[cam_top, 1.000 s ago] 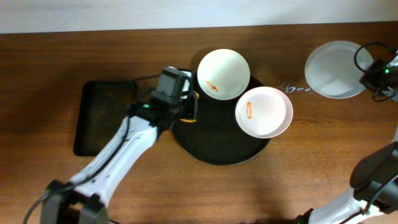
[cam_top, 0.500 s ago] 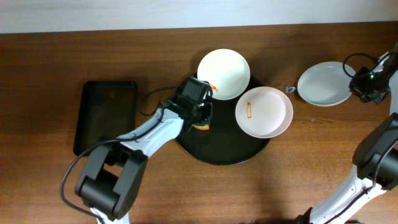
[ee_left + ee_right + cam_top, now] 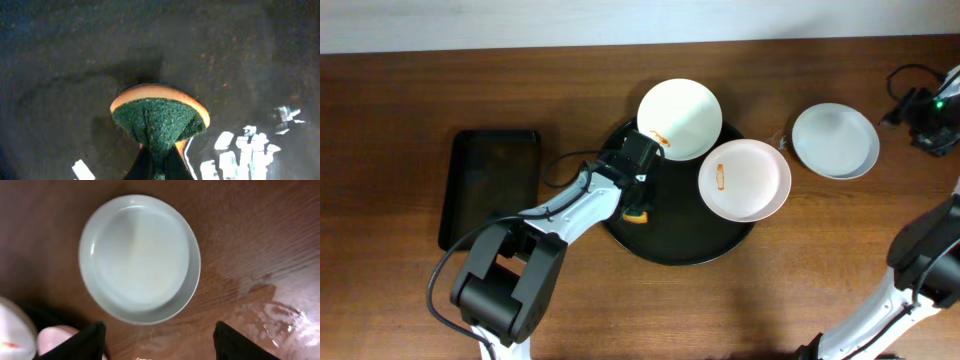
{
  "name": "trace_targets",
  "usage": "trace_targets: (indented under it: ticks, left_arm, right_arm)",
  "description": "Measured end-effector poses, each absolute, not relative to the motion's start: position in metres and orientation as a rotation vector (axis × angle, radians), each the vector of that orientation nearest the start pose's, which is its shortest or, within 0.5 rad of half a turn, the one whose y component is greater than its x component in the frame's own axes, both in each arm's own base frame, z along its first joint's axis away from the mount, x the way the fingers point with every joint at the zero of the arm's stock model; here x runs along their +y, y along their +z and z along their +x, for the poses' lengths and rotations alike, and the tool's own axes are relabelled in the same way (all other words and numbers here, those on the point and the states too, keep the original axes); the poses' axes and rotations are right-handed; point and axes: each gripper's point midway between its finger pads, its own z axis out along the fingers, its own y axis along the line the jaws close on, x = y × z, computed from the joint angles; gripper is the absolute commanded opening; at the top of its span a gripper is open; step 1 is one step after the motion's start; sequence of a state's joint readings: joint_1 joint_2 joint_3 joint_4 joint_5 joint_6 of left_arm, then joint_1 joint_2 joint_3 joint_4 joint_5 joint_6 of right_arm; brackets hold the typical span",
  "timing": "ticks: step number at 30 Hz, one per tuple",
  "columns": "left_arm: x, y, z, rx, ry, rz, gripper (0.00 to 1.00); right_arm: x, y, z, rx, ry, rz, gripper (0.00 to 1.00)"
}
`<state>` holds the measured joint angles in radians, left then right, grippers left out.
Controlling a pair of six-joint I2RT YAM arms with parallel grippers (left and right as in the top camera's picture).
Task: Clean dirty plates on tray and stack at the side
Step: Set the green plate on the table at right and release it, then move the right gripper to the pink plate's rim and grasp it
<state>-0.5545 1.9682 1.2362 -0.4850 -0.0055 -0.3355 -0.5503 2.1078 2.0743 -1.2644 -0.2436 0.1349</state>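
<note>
- Brown wooden table (image 3: 250, 240): smooth, with a wet-glossy patch.
- Pale blue-white round plate (image 3: 140, 260): smooth, glossy.
- Green-and-orange sponge (image 3: 157, 120): rough, fibrous.
- Large round black tray (image 3: 75, 50): glossy, grainy.

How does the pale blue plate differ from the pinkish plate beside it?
The pale blue plate lies on the wooden table; the pinkish plate sits on the right edge of the black tray. The pinkish plate carries an orange smear; the pale blue plate looks clean. Both are round and shallow.

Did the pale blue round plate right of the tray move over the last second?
Yes. The pale blue round plate shifted left, closer to the large round black tray.
</note>
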Motion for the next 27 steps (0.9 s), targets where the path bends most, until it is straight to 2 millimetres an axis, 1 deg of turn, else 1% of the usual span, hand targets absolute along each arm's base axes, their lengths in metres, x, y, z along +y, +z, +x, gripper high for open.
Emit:
trace_targets:
  ticks: [2,4,8,14,17,23,27]
  left_arm:
    - [-0.221,0.006,0.362,2.813,-0.180,0.315,0.00]
    - [-0.218,0.006,0.361,2.821,-0.161,0.322,0.00]
    - [-0.208,0.006,0.354,2.850,-0.084,0.335,0.00]
    - [-0.202,0.005,0.351,2.862,-0.048,0.339,0.00]
    - [-0.200,0.005,0.349,2.869,-0.032,0.340,0.00]
    - [-0.196,0.004,0.347,2.874,-0.013,0.339,0.00]
    - [-0.193,0.004,0.345,2.871,-0.003,0.337,0.00]
  right_arm:
    - [-0.204,0.180,0.413,2.660,0.260,0.897,0.70]
    - [-0.195,0.187,0.401,2.693,0.283,0.914,0.70]
    - [-0.185,0.186,0.384,2.753,0.312,0.948,0.70]
    - [-0.177,0.184,0.375,2.799,0.335,0.966,0.69]
    - [-0.167,0.183,0.373,2.830,0.344,0.941,0.69]
    - [-0.132,0.183,0.382,2.897,0.360,0.815,0.70]
    - [-0.118,0.183,0.384,2.926,0.367,0.761,0.70]
